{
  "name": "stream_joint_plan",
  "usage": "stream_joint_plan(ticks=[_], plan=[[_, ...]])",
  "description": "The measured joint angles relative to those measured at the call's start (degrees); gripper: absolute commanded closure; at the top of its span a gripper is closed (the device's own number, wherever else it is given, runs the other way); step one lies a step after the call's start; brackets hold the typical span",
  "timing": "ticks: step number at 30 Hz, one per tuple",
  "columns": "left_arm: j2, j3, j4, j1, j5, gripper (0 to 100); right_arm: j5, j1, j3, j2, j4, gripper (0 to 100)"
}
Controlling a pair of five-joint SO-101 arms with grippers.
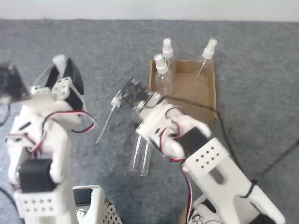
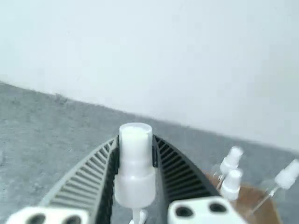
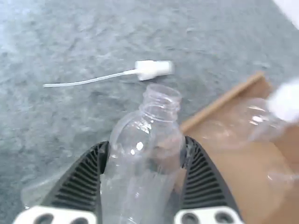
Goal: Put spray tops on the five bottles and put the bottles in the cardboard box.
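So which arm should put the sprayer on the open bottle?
Left, probably: the left claw grips a spray top, while the right claw holds the open bottle, neck free.

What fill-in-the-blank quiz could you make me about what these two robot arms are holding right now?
1. The left gripper is shut on a white ____.
2. The right gripper is shut on a clear, uncapped ____.
3. The cardboard box holds ____ capped bottles.

Missing words: spray top; bottle; three.
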State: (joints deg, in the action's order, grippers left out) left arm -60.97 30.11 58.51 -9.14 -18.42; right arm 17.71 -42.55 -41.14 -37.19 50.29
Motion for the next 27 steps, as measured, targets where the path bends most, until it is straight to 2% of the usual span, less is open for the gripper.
stream_joint_plan(ticks=[4, 11, 15, 21, 27], plan=[[-5.7, 4.1, -1.2, 0.1, -4.7, 99, -0.4, -3.1, -7.5, -1.2, -7.6, 99.3], [-13.9, 10.8, -8.1, 0.3, -7.6, 99, -0.4, -5.4, -23.5, -11.4, -22.9, 99.3], [-13.6, 13.3, -11.0, 0.5, -8.3, 99, -0.4, -5.3, -26.5, -16.7, -24.4, 99.3], [-14.5, 13.5, -11.3, 6.2, -8.6, 99, -0.5, -7.9, -28.3, -18.4, -24.7, 99.3], [-14.4, 13.7, -11.2, 7.2, -8.6, 99, -0.5, -8.7, -28.4, -18.4, -24.9, 99.3]])
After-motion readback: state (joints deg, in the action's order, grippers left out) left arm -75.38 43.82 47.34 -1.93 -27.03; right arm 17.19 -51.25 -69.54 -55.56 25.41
